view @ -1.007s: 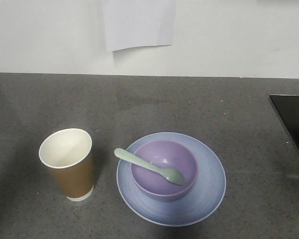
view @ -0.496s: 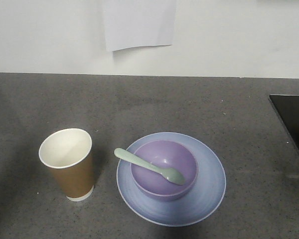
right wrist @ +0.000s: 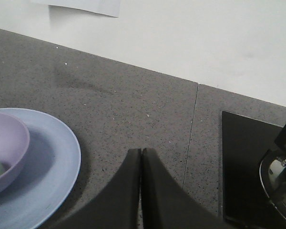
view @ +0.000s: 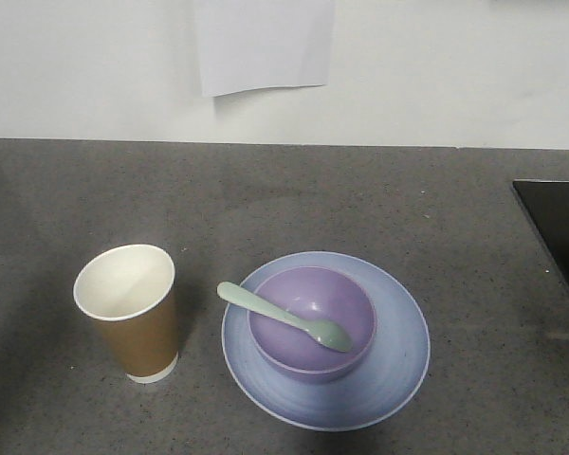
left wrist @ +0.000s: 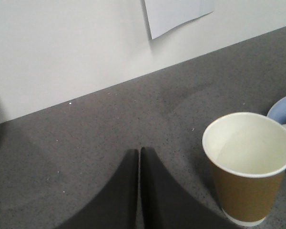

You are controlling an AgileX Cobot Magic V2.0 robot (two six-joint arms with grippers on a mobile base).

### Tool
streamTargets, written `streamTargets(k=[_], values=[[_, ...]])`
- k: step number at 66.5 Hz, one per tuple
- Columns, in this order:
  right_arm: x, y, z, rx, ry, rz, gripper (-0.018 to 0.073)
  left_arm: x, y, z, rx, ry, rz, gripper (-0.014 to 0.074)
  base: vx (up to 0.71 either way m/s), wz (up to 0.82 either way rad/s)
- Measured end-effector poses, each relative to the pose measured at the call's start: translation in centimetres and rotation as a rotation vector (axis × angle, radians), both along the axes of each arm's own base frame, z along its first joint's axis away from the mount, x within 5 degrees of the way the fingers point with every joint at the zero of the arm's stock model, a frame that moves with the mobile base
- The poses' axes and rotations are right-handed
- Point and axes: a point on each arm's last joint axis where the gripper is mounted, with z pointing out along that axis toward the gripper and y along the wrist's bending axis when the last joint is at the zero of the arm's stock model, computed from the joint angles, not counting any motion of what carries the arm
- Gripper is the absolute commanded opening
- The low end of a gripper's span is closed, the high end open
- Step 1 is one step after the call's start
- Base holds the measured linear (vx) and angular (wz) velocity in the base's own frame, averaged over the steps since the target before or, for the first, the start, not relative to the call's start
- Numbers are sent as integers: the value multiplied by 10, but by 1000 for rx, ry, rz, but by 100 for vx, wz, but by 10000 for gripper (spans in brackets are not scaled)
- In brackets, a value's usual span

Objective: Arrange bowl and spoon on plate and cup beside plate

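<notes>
The lavender bowl (view: 312, 322) sits in the middle of the pale blue plate (view: 398, 365) on the grey counter. A mint-green spoon (view: 283, 317) lies in the bowl, its handle sticking out over the left rim. The brown paper cup (view: 130, 311) stands upright just left of the plate, apart from it. No gripper appears in the front view. In the left wrist view my left gripper (left wrist: 139, 151) is shut and empty, left of the cup (left wrist: 248, 164). In the right wrist view my right gripper (right wrist: 141, 151) is shut and empty, right of the plate (right wrist: 57, 167) and bowl (right wrist: 7, 148).
A white wall with a sheet of paper (view: 264, 43) rises behind the counter. A black cooktop (view: 559, 227) lies at the right edge, with a gas burner (right wrist: 279, 183) on it in the right wrist view.
</notes>
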Motion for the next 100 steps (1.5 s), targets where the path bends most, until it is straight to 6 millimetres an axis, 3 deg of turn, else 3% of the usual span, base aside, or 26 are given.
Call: streamTargets(k=[12, 21, 28, 48, 100], values=[[0, 0, 0, 0, 0, 0, -6, 0, 0, -70, -38, 6, 12, -8, 0, 0], [0, 0, 0, 0, 0, 0, -6, -14, 4, -118, -99, -107, 38, -8, 0, 0], [0, 0, 0, 0, 0, 0, -6, -24, 7, -143, -129, -202, 54, -8, 0, 0], [0, 0, 0, 0, 0, 0, -6, -41, 10, -149, -122, -291, 55, -8, 0, 0], [0, 0, 0, 0, 0, 0, -6, -41, 16, -150, -167, -279, 167, -8, 0, 0]])
